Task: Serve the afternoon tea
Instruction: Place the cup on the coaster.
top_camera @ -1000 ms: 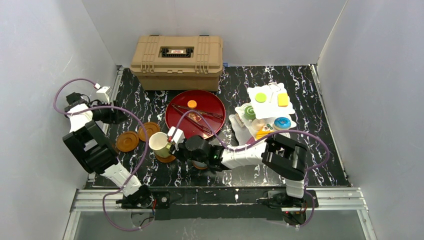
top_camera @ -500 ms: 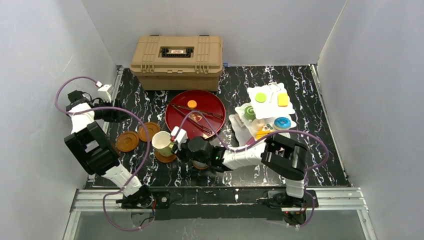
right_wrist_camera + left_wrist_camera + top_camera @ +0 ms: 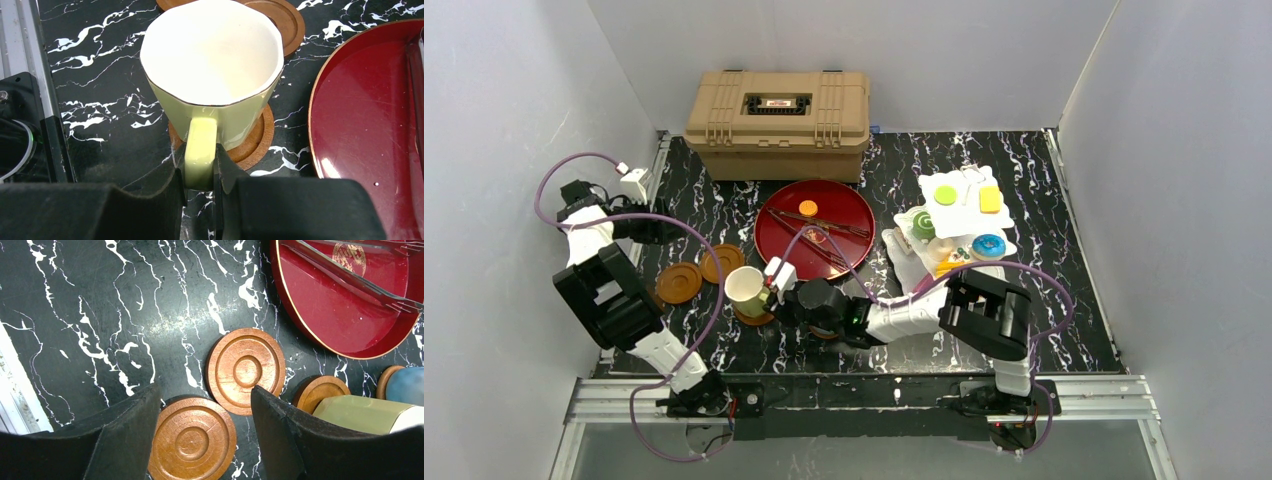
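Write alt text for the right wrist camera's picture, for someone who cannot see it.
A black claw pinches a pale-yellow mug by its handle; the mug is empty and white inside, with a round brown saucer beneath it. A dark-red tray edges in at the right, on a black marbled table.

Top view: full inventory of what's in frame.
case: one, tan, back centre
tray: one, dark red, centre; holds dark utensils, one orange piece
stand: one, white, tiered, right
toy cakes: at least five, green, yellow, blue, orange, on stand
saucers: four, brown, near-left of tray; one mostly hidden
mugs: two, one pale yellow, one grey-blue and mostly hidden, each over a saucer
table: one, black-and-white marbled
left gripper: one, black, open above two bare saucers
right gripper: one, black, shut on mug handle
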{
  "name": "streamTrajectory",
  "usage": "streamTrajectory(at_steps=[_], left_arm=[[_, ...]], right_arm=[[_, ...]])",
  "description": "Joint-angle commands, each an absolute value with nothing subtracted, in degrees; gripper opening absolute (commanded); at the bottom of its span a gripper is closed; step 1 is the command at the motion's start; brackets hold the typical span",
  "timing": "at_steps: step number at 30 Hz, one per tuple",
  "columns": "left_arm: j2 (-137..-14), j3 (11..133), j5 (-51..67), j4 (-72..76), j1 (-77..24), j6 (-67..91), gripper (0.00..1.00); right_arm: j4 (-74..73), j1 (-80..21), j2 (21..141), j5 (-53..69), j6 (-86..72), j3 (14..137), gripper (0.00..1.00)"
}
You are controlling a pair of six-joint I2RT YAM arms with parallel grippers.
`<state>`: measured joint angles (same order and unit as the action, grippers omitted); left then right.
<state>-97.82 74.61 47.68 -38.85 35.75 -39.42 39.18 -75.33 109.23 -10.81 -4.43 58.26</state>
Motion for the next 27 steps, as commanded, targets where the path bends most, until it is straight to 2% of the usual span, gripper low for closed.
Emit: streamTrajectory(at_steps=[1, 3, 6, 8, 9, 15, 21, 27], left_arm=[[-94.6, 75.7, 50.3, -40.2, 35.5, -39.3, 0.66], [-94.4, 75.6, 50.7, -40.4, 35.4, -39.5, 0.67], [-94.7, 76.1, 51.4, -41.1, 35.4, -39.5, 0.71], [-95.1, 77.0, 52.0, -42.5, 35.4, -40.0, 0.72], [-95.1, 77.1, 52.2, -42.8, 35.3, -40.2, 0.73], [-94.7, 78.4, 53.7, -43.9, 35.3, -39.9, 0.73], [-95.1, 80.0, 55.9, -47.1, 34.9, -40.8, 0.73], [-95.1, 79.3, 53.7, -49.6, 31.9, -43.1, 0.73]], right_arm=[[46.2, -75.9, 107.6, -12.0, -5.4, 58.9, 0.23], [45.6, -75.9, 106.4, -12.8, -5.7, 58.6, 0.37], [43.8, -75.9, 104.7, -13.9, -5.6, 58.8, 0.64], [42.2, -75.9, 103.6, -14.0, -5.5, 59.7, 0.96], [41.4, -75.9, 103.0, -14.1, -5.3, 59.9, 0.98], [33.8, -74.4, 95.9, -17.0, -3.7, 64.0, 0.98], [17.6, -64.6, 97.5, -16.3, -4.3, 77.2, 0.98], [2.5, -52.9, 109.5, -7.6, -2.7, 90.1, 0.79]])
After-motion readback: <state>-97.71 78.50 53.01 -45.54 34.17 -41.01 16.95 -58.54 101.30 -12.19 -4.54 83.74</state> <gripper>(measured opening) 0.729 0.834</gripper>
